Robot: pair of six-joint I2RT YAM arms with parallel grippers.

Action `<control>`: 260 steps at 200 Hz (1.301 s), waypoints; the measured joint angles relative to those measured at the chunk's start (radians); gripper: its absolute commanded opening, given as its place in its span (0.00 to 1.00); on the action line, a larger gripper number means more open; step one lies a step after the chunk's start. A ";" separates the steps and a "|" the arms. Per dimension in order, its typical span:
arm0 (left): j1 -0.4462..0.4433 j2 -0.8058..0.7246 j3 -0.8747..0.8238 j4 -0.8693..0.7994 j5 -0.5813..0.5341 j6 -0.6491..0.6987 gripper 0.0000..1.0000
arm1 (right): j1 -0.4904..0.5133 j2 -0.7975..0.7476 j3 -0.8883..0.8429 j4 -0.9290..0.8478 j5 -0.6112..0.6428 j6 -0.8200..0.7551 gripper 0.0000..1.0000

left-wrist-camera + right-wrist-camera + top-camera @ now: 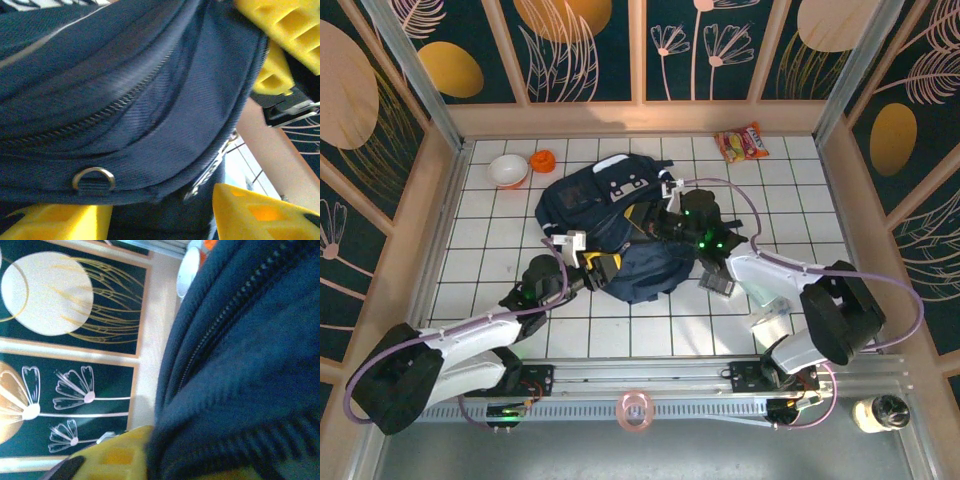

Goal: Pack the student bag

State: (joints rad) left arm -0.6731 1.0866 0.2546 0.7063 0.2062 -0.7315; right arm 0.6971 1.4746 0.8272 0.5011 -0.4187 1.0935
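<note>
The student bag (605, 205), a large navy backpack with a grey-white patch, lies in the middle of the tiled table. My left gripper (603, 268) is at its near-left edge, part open around a bunch of its fabric. In the left wrist view, navy fabric (150, 100) with a zipper and a metal D-ring (93, 177) sits between the yellow fingers (250, 212). My right gripper (665, 222) is on the bag's right side, shut on fabric. Its yellow finger (115, 457) is pressed against the navy cloth (240, 365). Its fingers (280, 25) also appear in the left wrist view.
A white bowl (508, 170) and an orange cup (542, 160) stand at the back left. A snack packet (742, 142) lies at the back right. A dark flat item (717, 280) and a pale one (772, 318) lie right of the bag. Wooden walls enclose the table.
</note>
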 measured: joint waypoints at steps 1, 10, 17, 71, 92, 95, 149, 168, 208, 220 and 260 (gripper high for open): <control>0.000 -0.003 -0.001 0.001 0.000 -0.002 0.58 | 0.000 0.001 0.000 0.000 0.000 -0.003 0.03; 0.000 -0.020 -0.006 0.008 0.002 -0.017 0.59 | 0.003 0.008 0.000 0.005 0.002 0.002 0.00; 0.000 -0.034 -0.010 0.015 0.005 -0.034 0.59 | 0.007 0.013 0.000 0.010 0.004 0.011 0.00; 0.000 -0.062 -0.021 0.025 0.030 -0.135 0.62 | 0.032 0.021 0.003 0.018 0.027 0.016 0.00; 0.000 -0.053 -0.017 0.022 0.030 -0.143 0.60 | 0.036 0.022 0.005 0.018 0.032 0.016 0.00; 0.000 -0.050 -0.016 0.023 0.030 -0.143 0.59 | 0.036 0.022 0.006 0.018 0.032 0.016 0.00; 0.000 -0.003 0.003 0.051 0.056 -0.179 0.28 | 0.039 0.032 0.021 0.017 0.034 0.015 0.00; 0.000 -0.005 0.006 0.044 0.046 -0.171 0.09 | 0.039 0.032 0.027 0.014 0.034 0.013 0.00; -0.004 -0.058 0.007 -0.020 -0.021 -0.154 0.00 | 0.039 0.032 0.038 -0.012 0.028 0.003 0.00; -0.004 -0.083 0.007 -0.048 -0.046 -0.151 0.00 | 0.036 0.032 0.047 -0.029 0.024 -0.008 0.00; -0.014 -0.173 0.007 -0.184 -0.139 -0.122 0.00 | 0.000 0.000 0.064 -0.095 -0.013 -0.045 0.00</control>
State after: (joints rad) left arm -0.6868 0.9134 0.2619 0.5220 0.0669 -0.8532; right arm 0.6975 1.4742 0.8913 0.4057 -0.4316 1.0489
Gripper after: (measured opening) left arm 0.043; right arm 0.058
